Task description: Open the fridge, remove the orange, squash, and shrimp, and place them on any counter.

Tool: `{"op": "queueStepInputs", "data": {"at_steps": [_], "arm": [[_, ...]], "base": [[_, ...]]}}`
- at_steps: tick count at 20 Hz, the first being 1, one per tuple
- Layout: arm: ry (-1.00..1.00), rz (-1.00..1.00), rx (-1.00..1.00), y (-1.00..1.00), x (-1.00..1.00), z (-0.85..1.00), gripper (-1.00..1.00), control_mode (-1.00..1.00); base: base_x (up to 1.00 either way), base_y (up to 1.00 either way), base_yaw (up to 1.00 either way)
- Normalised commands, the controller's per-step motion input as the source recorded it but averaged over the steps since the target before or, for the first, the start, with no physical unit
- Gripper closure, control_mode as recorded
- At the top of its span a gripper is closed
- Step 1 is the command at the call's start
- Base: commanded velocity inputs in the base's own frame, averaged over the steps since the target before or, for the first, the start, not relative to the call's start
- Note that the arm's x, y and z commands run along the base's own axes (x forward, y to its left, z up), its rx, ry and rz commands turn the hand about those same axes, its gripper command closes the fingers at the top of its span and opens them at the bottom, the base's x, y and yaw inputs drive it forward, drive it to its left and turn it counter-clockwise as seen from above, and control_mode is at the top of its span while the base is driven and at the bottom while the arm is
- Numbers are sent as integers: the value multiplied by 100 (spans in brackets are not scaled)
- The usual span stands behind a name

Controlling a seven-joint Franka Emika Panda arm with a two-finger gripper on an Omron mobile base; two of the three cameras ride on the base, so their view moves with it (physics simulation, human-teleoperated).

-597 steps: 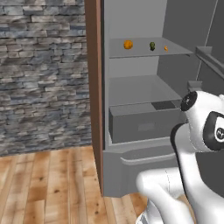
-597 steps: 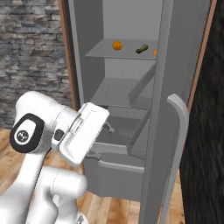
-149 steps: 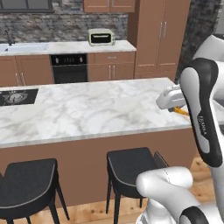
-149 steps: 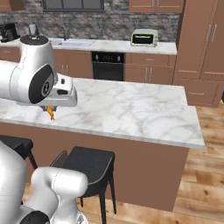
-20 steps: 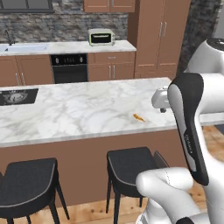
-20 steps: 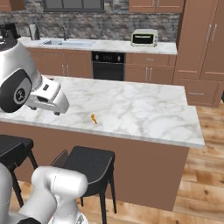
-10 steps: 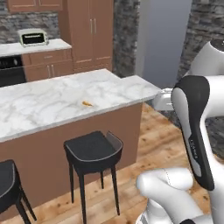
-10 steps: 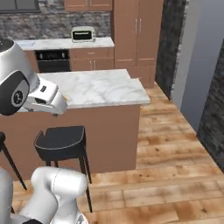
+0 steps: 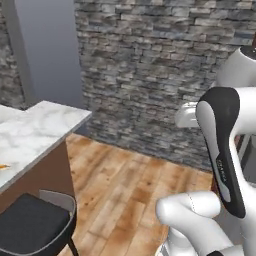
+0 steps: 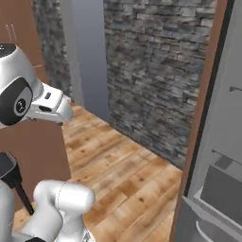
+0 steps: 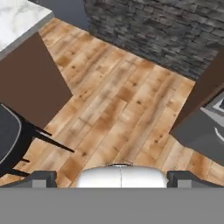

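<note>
The gripper hangs wide open and empty over wood floor. The shrimp lies on the counter at nine o'clock; the fridge stands open at three o'clock. The risk I see is the swinging arm clipping the fridge's wooden side panel, or the base nudging the stool, if the turn runs tight.

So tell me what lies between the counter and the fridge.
Bare wooden floor, seen in the hand view: the counter at upper left, the fridge at right, nothing between them.
</note>
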Motion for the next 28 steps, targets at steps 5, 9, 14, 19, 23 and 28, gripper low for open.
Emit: {"op": "queueStepInputs", "data": {"at_steps": [5,9,14,19,23,28], "arm": [[0,0,0,0,0,0,-100,100],[0,0,0,0,0,0,-100,100],[0,0,0,0,0,0,-100,100],[0,0,0,0,0,0,-100,100],[0,0,0,0,0,0,-100,100],[0,0,0,0,0,0,-100,100]], "base": [[0,-1,-99],[0,-6,-82],[0,-13,-14],[9,-35,0],[27,-67,1],[32,-71,4]]}}
